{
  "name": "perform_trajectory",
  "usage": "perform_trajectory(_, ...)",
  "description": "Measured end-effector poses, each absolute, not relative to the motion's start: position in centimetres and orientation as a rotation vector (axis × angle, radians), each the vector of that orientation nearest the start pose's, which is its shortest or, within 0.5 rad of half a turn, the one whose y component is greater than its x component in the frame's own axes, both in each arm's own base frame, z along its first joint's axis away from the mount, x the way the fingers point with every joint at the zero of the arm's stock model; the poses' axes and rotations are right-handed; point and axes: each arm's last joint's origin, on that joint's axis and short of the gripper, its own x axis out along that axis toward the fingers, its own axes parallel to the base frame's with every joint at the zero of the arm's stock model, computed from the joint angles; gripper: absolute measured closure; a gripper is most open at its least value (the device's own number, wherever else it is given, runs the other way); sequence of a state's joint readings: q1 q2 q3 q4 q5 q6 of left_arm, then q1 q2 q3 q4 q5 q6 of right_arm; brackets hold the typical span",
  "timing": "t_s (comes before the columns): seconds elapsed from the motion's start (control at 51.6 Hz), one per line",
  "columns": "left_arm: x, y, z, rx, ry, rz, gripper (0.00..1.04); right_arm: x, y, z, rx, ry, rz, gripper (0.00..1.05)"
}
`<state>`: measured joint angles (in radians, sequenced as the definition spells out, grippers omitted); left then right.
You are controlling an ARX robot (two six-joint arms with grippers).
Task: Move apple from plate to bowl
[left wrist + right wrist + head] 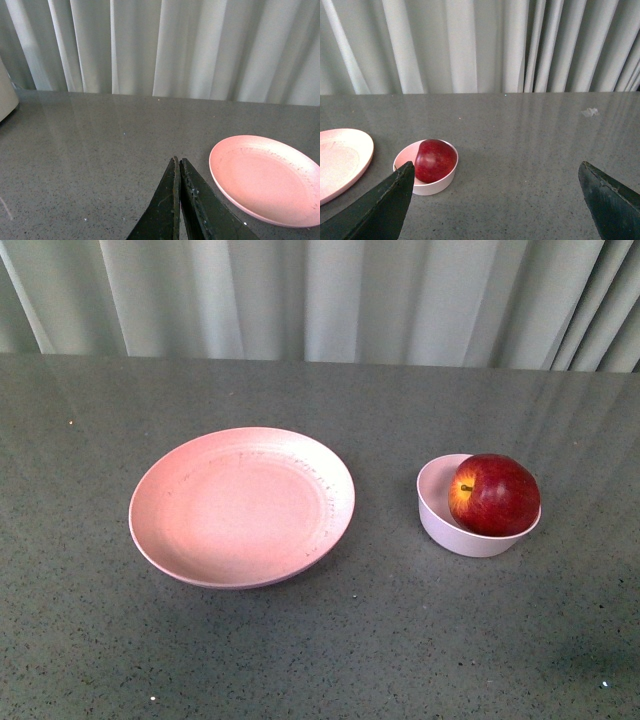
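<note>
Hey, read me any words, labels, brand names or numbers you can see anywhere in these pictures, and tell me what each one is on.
None: no text shows in any view.
The plate carries only small dark speckles.
The bowl, the apple in it, the table and the curtain are unmarked.

The apple (pixel 494 495) sits in the bowl (pixel 440 520), apparently tilted, right of the bare plate (pixel 241 507) on the table (pixel 400 640).

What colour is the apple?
Dark red with a yellow-orange patch by its stem; front view shows it best.
</note>
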<state>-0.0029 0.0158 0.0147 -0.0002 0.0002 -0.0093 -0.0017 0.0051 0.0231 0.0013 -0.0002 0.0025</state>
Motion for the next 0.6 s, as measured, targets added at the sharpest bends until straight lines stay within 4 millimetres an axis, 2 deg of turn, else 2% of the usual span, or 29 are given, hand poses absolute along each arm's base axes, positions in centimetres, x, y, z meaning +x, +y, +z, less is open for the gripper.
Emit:
perform_trajectory(0.058,9.78,-0.03,16.73,-0.01,0.001,-0.003,1.03,9.66,-0.02,17.11,0.002,-0.019,-0.002,0.09)
perform_trajectory(0.097,9.78,-0.03,16.73,-0.01,0.001,-0.003,0.97,9.65,-0.02,17.11,0.003,-0.02,-0.002,0.09)
perform_trajectory(0.174,9.78,-0.03,16.73,-0.01,0.001,-0.003,0.81,9.65,-0.02,17.11,0.003,-0.02,-0.002,0.09)
perform_trajectory(0.368,9.78,-0.03,16.73,-0.009,0.001,-0.003,0.53,9.65,-0.02,17.11,0.002,-0.02,-0.002,0.09)
perform_trajectory(0.562,9.78,-0.03,16.73,-0.009,0.001,-0.003,0.13,9.65,-0.02,17.11,0.003,-0.02,-0.002,0.09)
perform_trajectory(0.6,9.78,-0.03,16.73,-0.007,0.001,-0.003,0.07,9.65,-0.02,17.11,0.002,-0.02,-0.002,0.09)
